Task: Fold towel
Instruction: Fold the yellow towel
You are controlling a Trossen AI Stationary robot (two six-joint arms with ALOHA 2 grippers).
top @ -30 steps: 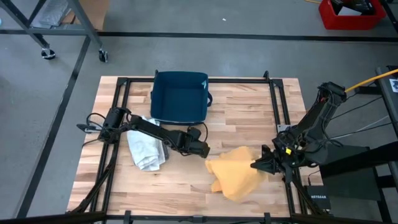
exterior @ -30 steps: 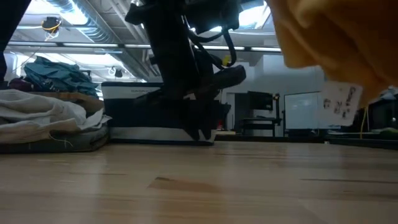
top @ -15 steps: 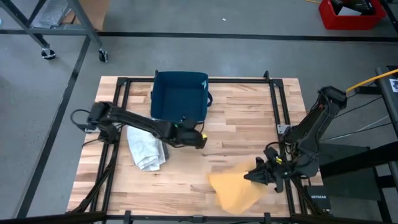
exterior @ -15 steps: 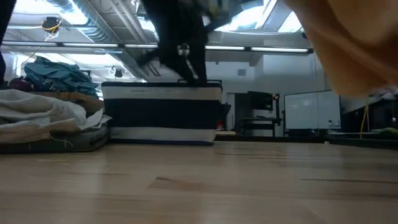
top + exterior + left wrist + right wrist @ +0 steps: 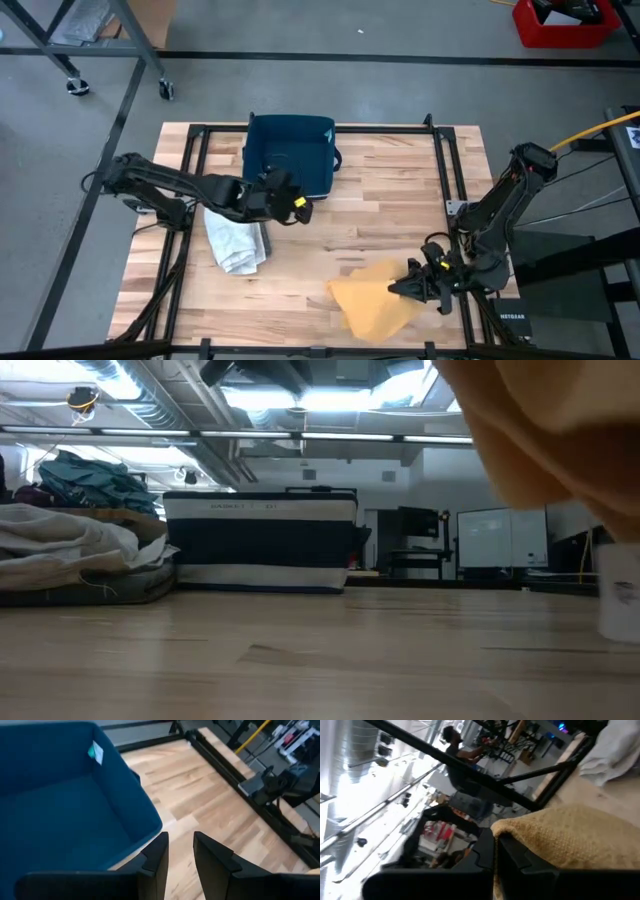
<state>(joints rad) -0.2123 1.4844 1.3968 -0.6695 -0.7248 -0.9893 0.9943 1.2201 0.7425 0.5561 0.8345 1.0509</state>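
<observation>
We see the yellow towel (image 5: 372, 303) near the front edge of the wooden table (image 5: 390, 190), on the right side. The right gripper (image 5: 404, 289) is clamped tight on one edge of it and holds that edge up, so the cloth hangs in a crumpled heap. The left gripper (image 5: 300, 207) is up in the air beside the front corner of the blue basket (image 5: 290, 155). Its fingers (image 5: 155, 857) stand a little apart and hold nothing. A pile of white cloth (image 5: 235, 243) lies on the table just left of the basket's front.
</observation>
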